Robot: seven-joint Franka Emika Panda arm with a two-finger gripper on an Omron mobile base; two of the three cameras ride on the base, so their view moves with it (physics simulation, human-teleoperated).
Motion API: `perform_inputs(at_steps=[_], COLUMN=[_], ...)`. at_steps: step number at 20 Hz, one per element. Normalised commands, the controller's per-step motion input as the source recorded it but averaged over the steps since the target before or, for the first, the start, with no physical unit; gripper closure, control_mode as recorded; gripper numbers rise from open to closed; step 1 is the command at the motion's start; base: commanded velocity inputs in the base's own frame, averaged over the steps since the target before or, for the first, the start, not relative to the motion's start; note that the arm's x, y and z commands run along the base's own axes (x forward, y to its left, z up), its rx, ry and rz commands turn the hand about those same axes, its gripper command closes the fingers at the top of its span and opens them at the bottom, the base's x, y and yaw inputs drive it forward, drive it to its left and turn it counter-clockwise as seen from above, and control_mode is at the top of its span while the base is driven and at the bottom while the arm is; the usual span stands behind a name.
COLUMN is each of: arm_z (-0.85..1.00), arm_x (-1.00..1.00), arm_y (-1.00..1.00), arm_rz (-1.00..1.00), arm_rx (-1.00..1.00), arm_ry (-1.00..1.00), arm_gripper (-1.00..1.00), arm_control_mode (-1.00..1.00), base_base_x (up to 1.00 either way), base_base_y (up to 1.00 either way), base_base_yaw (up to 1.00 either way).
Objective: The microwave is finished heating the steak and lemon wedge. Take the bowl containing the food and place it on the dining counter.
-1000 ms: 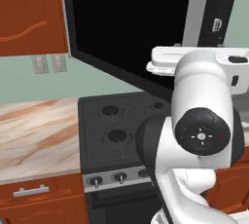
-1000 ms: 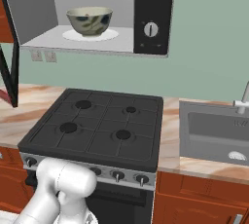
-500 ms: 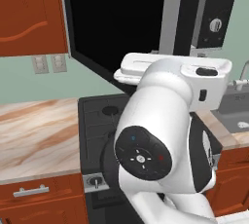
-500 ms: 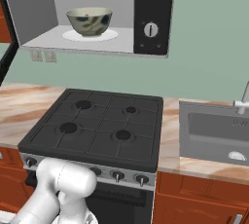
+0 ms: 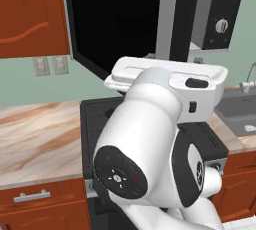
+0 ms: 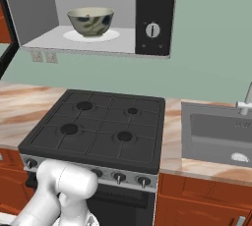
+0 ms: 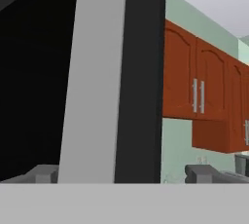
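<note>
While the bowl (image 6: 90, 21) sits untouched on the white turntable (image 6: 110, 35) inside the open microwave (image 6: 155, 14), the arm has swung leftward over the last second: in the left base view its white body has gone from covering the right part of the stove (image 6: 98, 127) to covering most of it. The base itself has not moved; the right base view matches the earlier ones except for the microwave door, which has swung further open. The gripper (image 7: 124, 174) is spread wide and empty, its fingertips (image 7: 203, 173) framing the edge of the microwave door (image 5: 115, 19). This looks like a push to open the door further, with the hand facing the door's edge and not the bowl. The steak and lemon cannot be made out inside it.
</note>
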Motion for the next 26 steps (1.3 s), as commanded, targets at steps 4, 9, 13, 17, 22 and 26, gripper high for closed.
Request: perform_inputs(at_steps=[4, 9, 13, 17, 22, 26], arm_z=[-0.28, -0.16, 0.00, -0.02, -0.04, 0.02], arm_x=[0.45, 0.39, -0.08, -0.95, -1.00, -0.88], arm_y=[0.16, 0.18, 0.11, 0.00, 0.00, -0.62], arm_rz=[-0.04, -0.04, -0.01, 0.00, 0.00, 0.09], arm_rx=[-0.03, 0.00, 0.00, 0.00, 0.00, 0.11], arm_ry=[0.00, 0.00, 0.00, -0.02, -0.04, -0.05], arm_gripper=[-1.00, -1.00, -1.00, -1.00, -1.00, -1.00], arm_control_mode=[-1.00, -1.00, -1.00, -1.00, -1.00, -1.00], base_base_x=[0.00, 0.00, 0.00, 0.00, 0.00, 0.00], base_base_y=[0.00, 0.00, 0.00, 0.00, 0.00, 0.00], base_base_yaw=[0.00, 0.00, 0.00, 0.00, 0.00, 0.00])
